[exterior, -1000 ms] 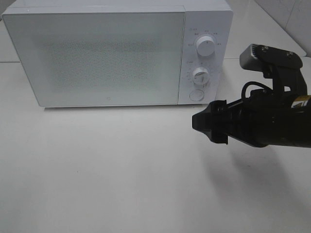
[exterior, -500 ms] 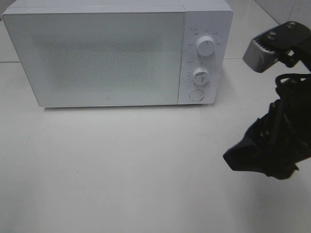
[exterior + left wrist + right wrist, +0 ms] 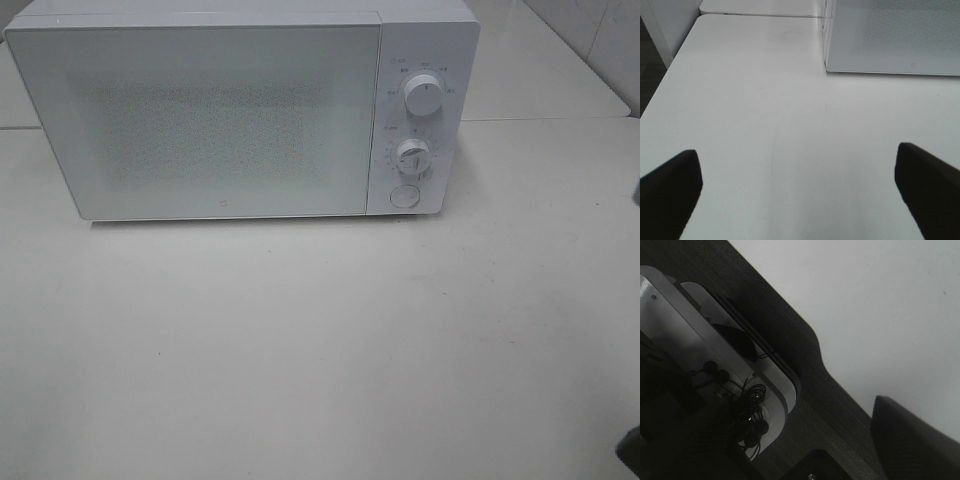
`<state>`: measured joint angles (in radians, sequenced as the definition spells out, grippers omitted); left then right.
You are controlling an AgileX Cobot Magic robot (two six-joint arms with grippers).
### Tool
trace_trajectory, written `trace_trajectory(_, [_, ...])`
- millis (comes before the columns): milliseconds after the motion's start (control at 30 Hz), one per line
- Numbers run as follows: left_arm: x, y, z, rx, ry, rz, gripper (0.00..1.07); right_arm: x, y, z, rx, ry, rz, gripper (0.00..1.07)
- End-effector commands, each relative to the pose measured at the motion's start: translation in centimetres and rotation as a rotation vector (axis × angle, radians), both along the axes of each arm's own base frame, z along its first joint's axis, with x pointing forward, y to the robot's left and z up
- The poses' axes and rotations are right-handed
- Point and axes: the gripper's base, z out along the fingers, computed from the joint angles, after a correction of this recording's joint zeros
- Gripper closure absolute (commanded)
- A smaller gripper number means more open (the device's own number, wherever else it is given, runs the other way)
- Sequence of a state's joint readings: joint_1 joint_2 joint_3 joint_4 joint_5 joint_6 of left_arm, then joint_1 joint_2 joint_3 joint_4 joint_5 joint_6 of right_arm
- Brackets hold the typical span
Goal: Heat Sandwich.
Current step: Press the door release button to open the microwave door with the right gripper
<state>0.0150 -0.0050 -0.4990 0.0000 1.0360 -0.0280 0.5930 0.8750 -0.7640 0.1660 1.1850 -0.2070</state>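
The sandwich and its pink plate are out of view in every frame. The white microwave (image 3: 240,110) stands at the back of the table with its door shut; its lower front corner also shows in the left wrist view (image 3: 890,40). My left gripper (image 3: 796,150) is open and empty, high over bare table in front of the microwave's left corner. Of my right gripper only one dark finger (image 3: 912,440) shows, out past the table's edge; I cannot tell how the jaws stand. A dark sliver of the right arm (image 3: 632,455) shows at the exterior view's bottom right edge.
The microwave's panel has two round knobs (image 3: 425,97) (image 3: 412,157) and a round button (image 3: 404,196). The white table (image 3: 300,350) stretches in front of it. The right wrist view shows the table's edge, dark floor and a grey base with cables (image 3: 740,390).
My right arm has pulled back from in front of the microwave's control panel, down and to the right, and has almost left the exterior view. The microwave has not moved.
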Motion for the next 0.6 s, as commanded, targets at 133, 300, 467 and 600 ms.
trace_trajectory(133, [-0.3, 0.0, 0.0, -0.004, -0.030, -0.009, 0.06, -3.2, -2.1, 1.9, 0.076, -0.104, 0.003, 0.32])
trace_trajectory(300, [-0.3, 0.0, 0.0, -0.004, -0.030, -0.009, 0.06, -6.9, -4.6, 3.3, 0.204, -0.278, -0.019, 0.32])
trace_trajectory(467, [-0.3, 0.0, 0.0, -0.004, -0.030, -0.009, 0.06, -9.4, -6.5, 3.7, 0.264, -0.424, -0.106, 0.32])
trace_trajectory(600, [-0.3, 0.0, 0.0, -0.004, -0.030, -0.009, 0.06, -11.2, -7.6, 3.6, 0.273, -0.549, -0.218, 0.32])
